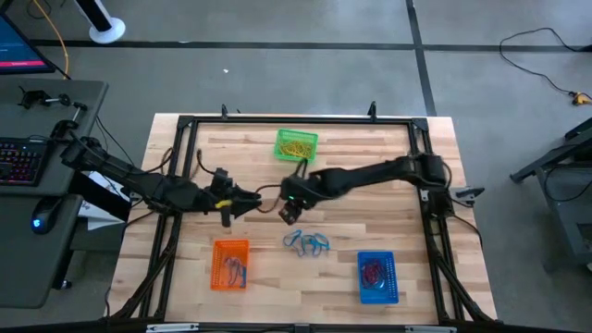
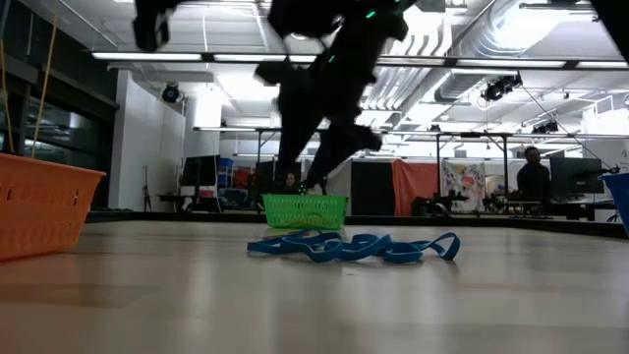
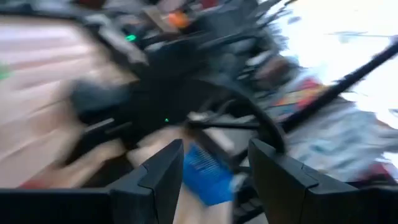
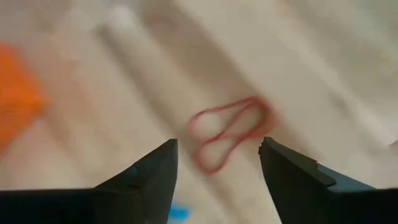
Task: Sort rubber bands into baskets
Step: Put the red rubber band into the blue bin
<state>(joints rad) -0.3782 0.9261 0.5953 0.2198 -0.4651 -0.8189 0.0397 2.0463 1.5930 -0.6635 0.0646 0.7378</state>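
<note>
Both grippers hang over the middle of the table. My right gripper is open and points down at a red rubber band, which lies flat on the wood just beyond its fingertips, untouched. A heap of blue rubber bands lies on the table nearer the front. My left gripper is open, held above the table left of the right gripper, and holds nothing. The green basket holds yellow bands, the orange basket holds a few bands, and the blue basket holds red ones.
A black frame runs round the tabletop's edges. The green basket stands at the far middle, the orange basket at the near left and the blue basket at the near right. A desk with a keyboard stands beyond the table's left edge.
</note>
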